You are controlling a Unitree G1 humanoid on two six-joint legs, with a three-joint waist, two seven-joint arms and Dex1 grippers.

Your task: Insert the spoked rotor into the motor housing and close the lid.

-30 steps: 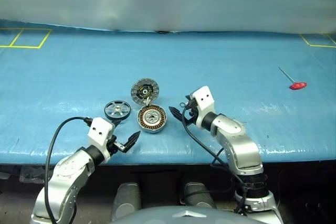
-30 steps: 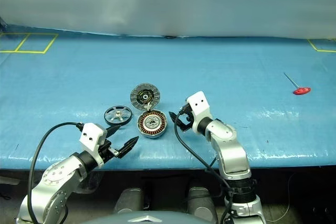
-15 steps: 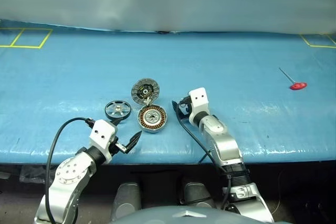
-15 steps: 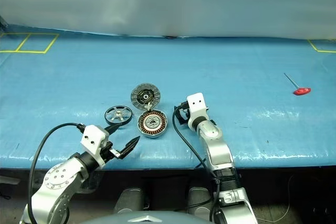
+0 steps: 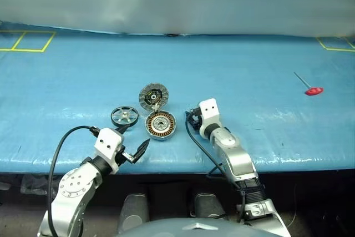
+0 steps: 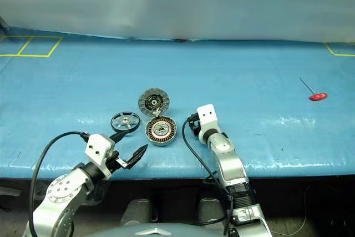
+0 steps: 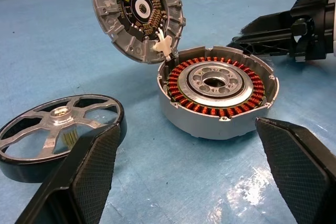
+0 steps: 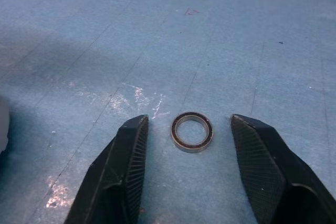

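The rotor [image 7: 58, 135] lies flat on the blue table [image 5: 249, 70], just left of the housing [image 7: 218, 95], whose lid [image 7: 137, 14] stands open. Left gripper [image 7: 194, 182]: fingers apart, empty. Right gripper [image 8: 191, 169]: fingers apart around a small ring [image 8: 192, 131].

On the bench [image 5: 249, 81] the motor housing [image 5: 161, 125] sits near the front edge; the lid [image 5: 152, 96] stands open behind it (joined at the rim); the spoked rotor [image 5: 124, 116] lies just left; a small ring [image 8: 192, 130] lies between the right hand's [image 8: 186, 169] fingers, right of the housing; a tool [image 5: 309, 85] lies far right.
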